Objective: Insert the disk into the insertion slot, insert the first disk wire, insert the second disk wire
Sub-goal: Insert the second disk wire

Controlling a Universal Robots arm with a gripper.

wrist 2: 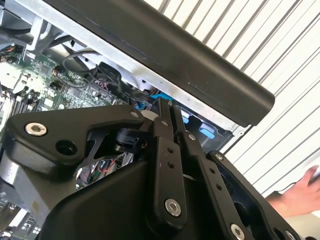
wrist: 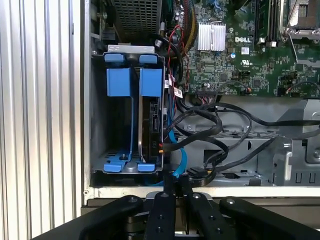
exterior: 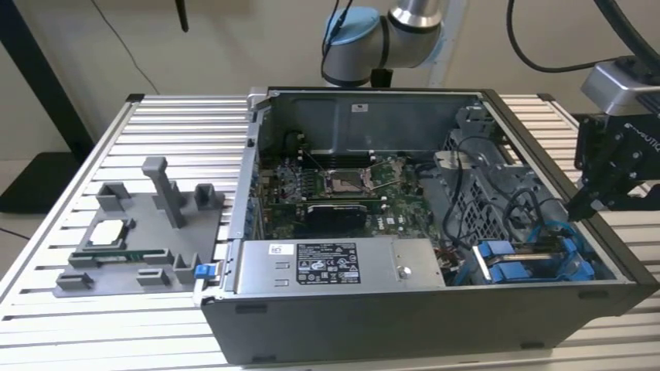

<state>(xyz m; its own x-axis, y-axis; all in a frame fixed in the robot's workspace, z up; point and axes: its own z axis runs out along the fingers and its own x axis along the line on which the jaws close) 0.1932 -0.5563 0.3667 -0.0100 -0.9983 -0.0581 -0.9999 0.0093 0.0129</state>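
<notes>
In the first wrist view the insertion slot (wrist: 116, 130), a grey metal bay with blue rails, stands in the corner of the open computer case. The disk (wrist: 150, 125) sits edge-on inside it under a blue frame tab (wrist: 151, 82). A thin blue disk wire (wrist: 176, 155) runs from beside the disk to my gripper (wrist: 175, 182), whose fingers are shut on its end at the case wall. A black wire (wrist: 210, 150) loops alongside. The exterior view shows the gripper (exterior: 577, 210) just above the case's right wall, over the bay (exterior: 526, 263). The shut tips (wrist 2: 165, 102) meet blue plastic in the second wrist view.
The case (exterior: 413, 325) lies open on a slatted table (exterior: 185, 116), with the motherboard (exterior: 341, 189) and a labelled power supply (exterior: 330, 267) inside. A grey fixture tray (exterior: 185, 243) with a square chip (exterior: 108, 232) sits at the exterior view's left. A hand (wrist 2: 300, 195) rests on the table.
</notes>
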